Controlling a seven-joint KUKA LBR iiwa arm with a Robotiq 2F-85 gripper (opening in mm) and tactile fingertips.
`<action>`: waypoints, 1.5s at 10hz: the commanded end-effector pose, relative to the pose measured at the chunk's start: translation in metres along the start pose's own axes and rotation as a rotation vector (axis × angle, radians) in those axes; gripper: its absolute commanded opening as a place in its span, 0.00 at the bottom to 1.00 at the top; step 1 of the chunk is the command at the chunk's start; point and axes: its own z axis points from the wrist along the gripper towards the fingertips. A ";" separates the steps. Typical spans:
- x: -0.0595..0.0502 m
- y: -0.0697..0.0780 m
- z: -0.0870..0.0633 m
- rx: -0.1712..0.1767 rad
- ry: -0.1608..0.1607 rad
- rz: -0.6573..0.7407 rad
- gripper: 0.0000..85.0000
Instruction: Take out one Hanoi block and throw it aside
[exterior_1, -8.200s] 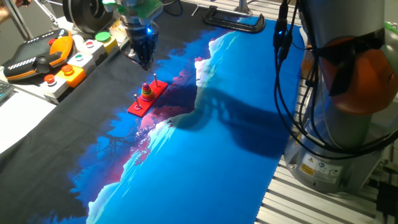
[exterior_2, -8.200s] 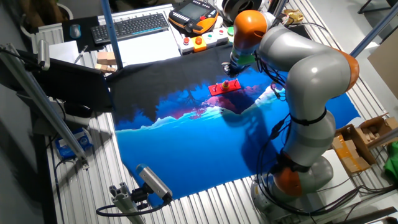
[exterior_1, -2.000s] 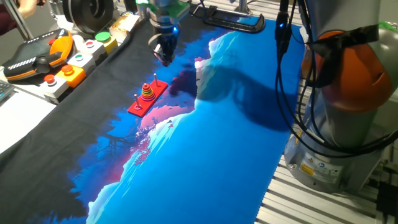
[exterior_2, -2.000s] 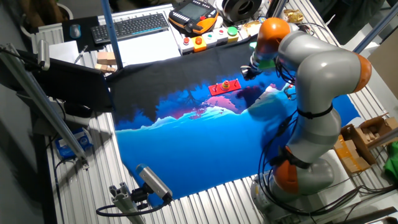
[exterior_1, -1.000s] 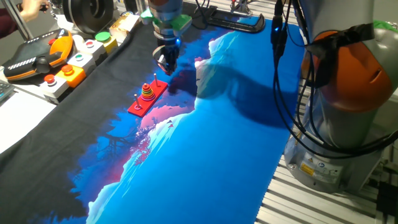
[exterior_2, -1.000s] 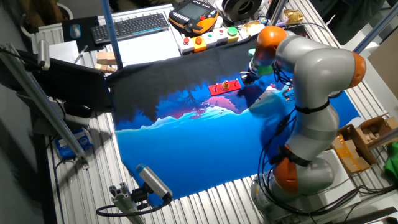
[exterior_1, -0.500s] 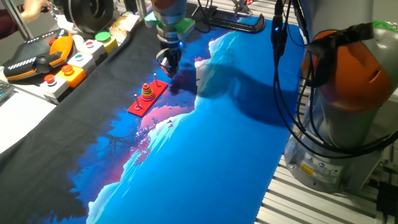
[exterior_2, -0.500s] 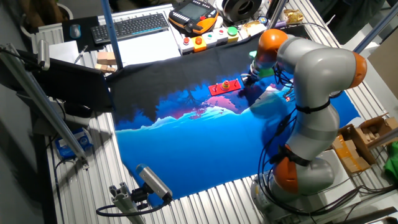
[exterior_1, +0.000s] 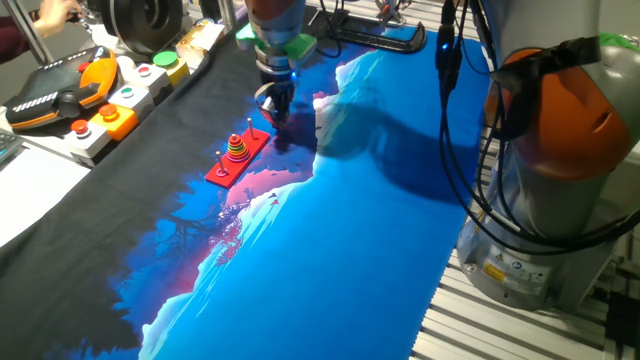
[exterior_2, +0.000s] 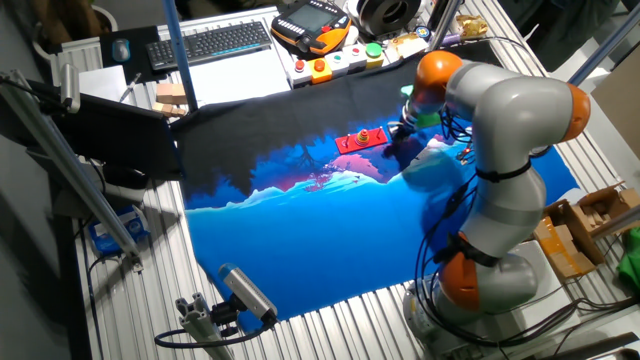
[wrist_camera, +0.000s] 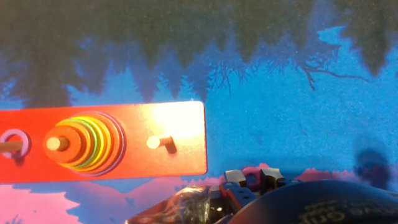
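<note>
**Gripper low beside the red board, a small piece between its fingers**

Only my hand view shows the black two-finger gripper (wrist_camera: 252, 180) closed on what looks like a small purple ring block (wrist_camera: 252, 176), though it's dim. From one fixed view the gripper (exterior_1: 275, 108) hangs just beyond the flat red peg board (exterior_1: 237, 158). Its rainbow-coloured stack of ring blocks (wrist_camera: 84, 143) sits on the middle peg.
</note>
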 end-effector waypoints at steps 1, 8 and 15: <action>0.001 0.000 0.001 -0.002 -0.004 0.000 0.07; -0.007 -0.001 -0.023 0.008 -0.009 -0.004 0.44; -0.025 0.024 -0.108 0.037 0.014 0.003 0.01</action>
